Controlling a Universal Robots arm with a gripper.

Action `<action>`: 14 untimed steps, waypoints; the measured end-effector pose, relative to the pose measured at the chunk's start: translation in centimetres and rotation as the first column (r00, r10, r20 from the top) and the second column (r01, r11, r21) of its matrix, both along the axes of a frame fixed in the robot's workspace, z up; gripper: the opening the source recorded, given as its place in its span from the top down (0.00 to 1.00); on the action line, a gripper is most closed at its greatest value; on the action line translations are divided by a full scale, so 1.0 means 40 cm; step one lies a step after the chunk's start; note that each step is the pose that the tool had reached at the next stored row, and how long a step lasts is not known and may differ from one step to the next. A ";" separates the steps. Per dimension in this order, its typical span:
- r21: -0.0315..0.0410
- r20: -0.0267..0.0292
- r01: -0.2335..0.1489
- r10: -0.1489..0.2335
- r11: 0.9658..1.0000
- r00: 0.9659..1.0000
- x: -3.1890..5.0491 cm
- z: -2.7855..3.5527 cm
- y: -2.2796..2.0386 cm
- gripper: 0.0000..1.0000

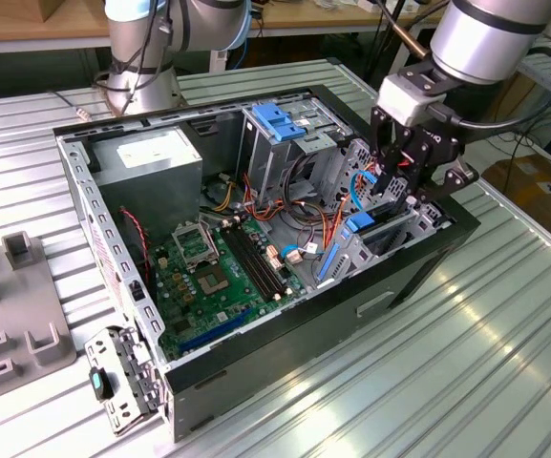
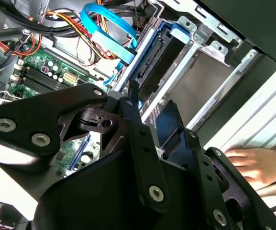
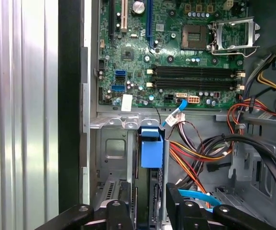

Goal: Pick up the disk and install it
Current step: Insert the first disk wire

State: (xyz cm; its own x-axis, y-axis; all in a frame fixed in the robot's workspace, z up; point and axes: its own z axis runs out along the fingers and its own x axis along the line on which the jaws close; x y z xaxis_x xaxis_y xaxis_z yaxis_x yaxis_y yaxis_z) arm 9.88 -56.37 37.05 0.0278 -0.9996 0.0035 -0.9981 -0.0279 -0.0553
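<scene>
The disk (image 1: 359, 226) stands on edge in the drive cage at the case's end on the exterior view's right, its blue frame edges showing. In the first wrist view its blue tab (image 3: 152, 146) sits in the slot between metal walls. In the second wrist view its connector end and blue rail (image 2: 147, 62) lie just past the fingertips. My gripper (image 1: 394, 186) hangs right above that cage. Its black fingers (image 3: 118, 211) stand apart on either side of the disk's line, open, with nothing held between them (image 2: 159, 117).
The open computer case (image 1: 285, 324) lies on a slatted metal table. Inside are the green motherboard (image 1: 218, 277), a grey power-supply box (image 1: 151, 157), a metal cage with a blue latch (image 1: 280, 119) and loose cables (image 3: 200, 153). A person's hand (image 2: 252, 163) rests outside the case wall.
</scene>
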 end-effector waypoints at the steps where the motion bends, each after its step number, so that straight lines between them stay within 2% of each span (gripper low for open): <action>1: 0.000 0.000 0.000 0.000 1.000 1.000 0.000 0.002 0.000 0.57; 4: 0.000 0.000 0.000 0.000 1.000 1.000 0.002 0.001 0.001 0.57; 12: 0.000 0.000 0.000 0.000 1.000 1.000 0.052 0.000 0.036 0.57; 14: 0.000 0.000 0.000 0.000 1.000 1.000 0.062 -0.003 0.042 0.57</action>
